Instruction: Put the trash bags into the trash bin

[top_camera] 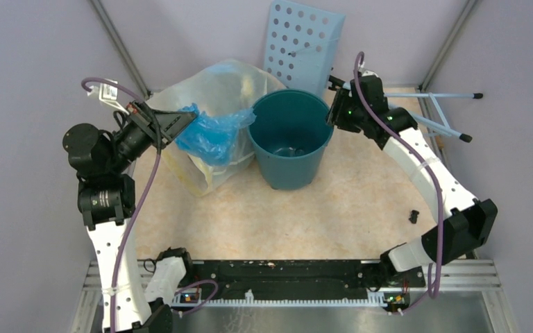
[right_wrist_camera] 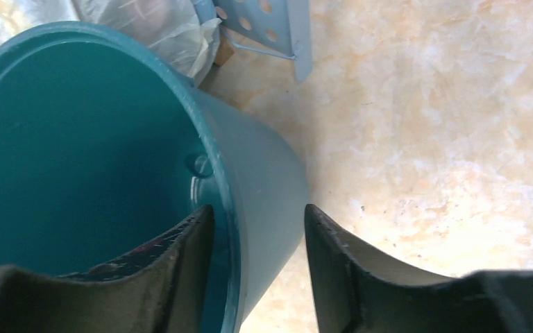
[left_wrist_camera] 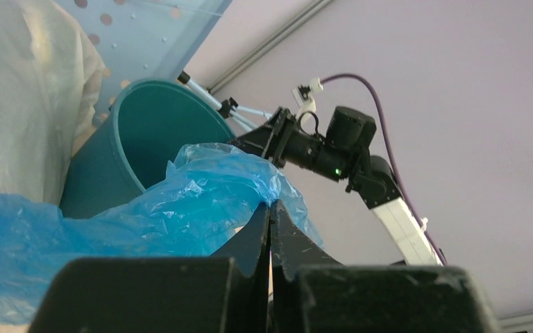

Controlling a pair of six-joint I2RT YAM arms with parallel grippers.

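- Beige marbled table (top_camera: 305, 215) filled a booth of plain lilac walls (top_camera: 28, 55), with metal frame posts running up the rear corners.
- At the middle rear, the teal bin (top_camera: 291, 170) stood upright with its mouth open; open tabletop lay in front of it, toward the arm bases.
- Left gripper (top_camera: 184, 119) was pinched tight on the blue bag (top_camera: 212, 135), which it held raised off the table just left of the bin.
- From that grip the bag's crinkled film hung down and reached as far as the bin's left rim; whether any of it lay inside could not be told.
- Behind and under the bag sat a whitish bag (top_camera: 208, 87), pressed close to the bin's left side.
- Right gripper (right_wrist_camera: 258, 218) straddled the bin's right rim with its jaws parted, one finger inside the wall and one outside, gripping nothing.
- A perforated panel (top_camera: 302, 41) leaned at the back, just behind the bin.
- Thin rods (top_camera: 444, 96) crossed the far right corner beside the right arm.
- One small black object (top_camera: 413, 216) lay on the table near the right edge, well apart from the bin.
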